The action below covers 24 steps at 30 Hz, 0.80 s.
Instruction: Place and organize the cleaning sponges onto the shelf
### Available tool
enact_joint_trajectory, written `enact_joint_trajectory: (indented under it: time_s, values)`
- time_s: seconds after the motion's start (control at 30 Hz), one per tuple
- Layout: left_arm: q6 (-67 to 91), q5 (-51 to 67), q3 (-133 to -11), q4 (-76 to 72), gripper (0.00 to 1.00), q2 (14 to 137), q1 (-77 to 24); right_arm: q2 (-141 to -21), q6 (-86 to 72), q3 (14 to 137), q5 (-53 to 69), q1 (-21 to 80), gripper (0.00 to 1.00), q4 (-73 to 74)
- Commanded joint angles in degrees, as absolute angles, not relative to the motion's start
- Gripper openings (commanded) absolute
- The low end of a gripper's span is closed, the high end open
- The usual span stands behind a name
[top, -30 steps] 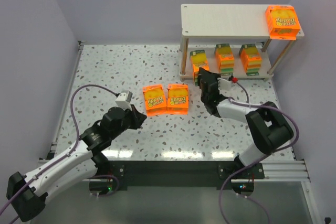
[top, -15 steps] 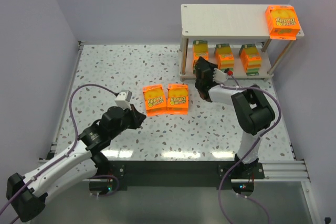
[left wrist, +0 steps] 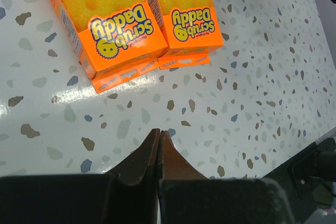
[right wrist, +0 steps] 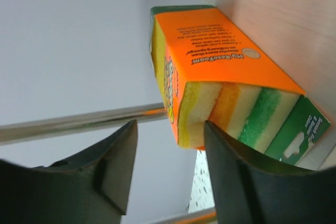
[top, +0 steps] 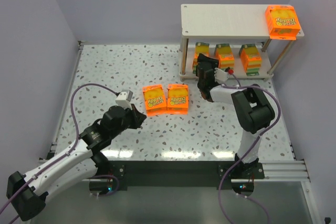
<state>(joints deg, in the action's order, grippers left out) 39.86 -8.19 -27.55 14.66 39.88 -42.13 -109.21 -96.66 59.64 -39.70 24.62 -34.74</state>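
Note:
The shelf (top: 226, 19) stands at the back right. One of the cleaning sponges (top: 282, 20) lies flat on the right end of its top board. Three more stand in a row on the lower board (top: 201, 51) (top: 224, 55) (top: 250, 57). My right gripper (top: 202, 66) is at the leftmost of these, open. In the right wrist view this pack (right wrist: 226, 72) rests against the board (right wrist: 294, 9), its yellow end just past my spread right gripper (right wrist: 170, 129). Two packs (top: 154, 99) (top: 177, 97) lie side by side on the table. My left gripper (left wrist: 159, 132) hovers shut and empty in front of them (left wrist: 113, 19) (left wrist: 184, 14).
The shelf's cylindrical legs (top: 183, 56) (top: 281, 56) flank the lower board; one leg (right wrist: 79, 124) crosses the right wrist view. Grey walls close in the speckled table (top: 115, 72) at the back and both sides.
My right gripper pushed a sponge pack further back on the left end of the lower board, then opened. The left arm stayed still.

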Motion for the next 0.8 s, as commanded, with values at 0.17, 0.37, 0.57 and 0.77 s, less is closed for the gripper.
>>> enact_joint_trajectory:
  time_s: [0.17, 0.37, 0.57, 0.77]
  values:
    - [38.9, -9.9, -29.8, 11.8, 0.00, 39.6, -42.1, -90.3, -86.3, 52.6, -37.4, 24.2, 0.75, -34.8]
    - [36.8, -14.7, -32.6, 8.0, 0.00, 47.0, -42.0, -73.4, -78.5, 47.7, -29.8, 24.3, 0.79, -16.0]
    - [31.0, -11.9, -40.5, -1.8, 0.00, 61.5, -41.1, -60.4, -66.6, 39.8, -14.4, 24.5, 0.80, -3.8]
    - [24.4, -7.5, -48.7, -9.4, 0.00, 75.3, -40.7, -51.8, -57.3, 31.2, -1.1, 25.2, 0.72, 3.6]
